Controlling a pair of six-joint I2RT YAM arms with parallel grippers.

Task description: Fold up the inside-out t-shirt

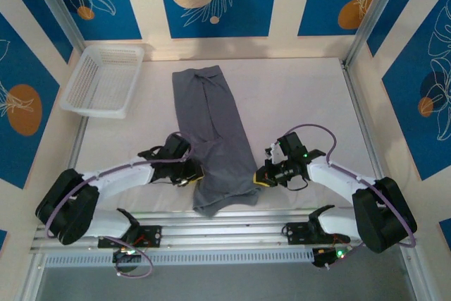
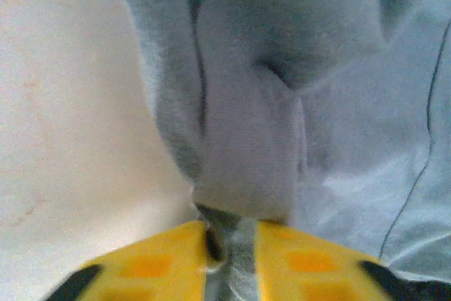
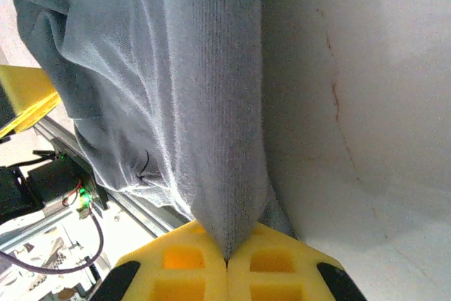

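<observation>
Shirt [image 1: 211, 125] runs as a long grey strip down the centre of the top view. It lies on the white table [image 1: 303, 103], and its lower end is bunched between our two arms. We see a white basket [image 1: 95, 109] at the upper left, apart from the shirt. Our left gripper [image 1: 193, 174] is partly open at the shirt's lower left edge, with cloth between its yellow jaws. Our right gripper [image 1: 259, 180] pinches the lower right edge, its jaws pressed together on a fold.
</observation>
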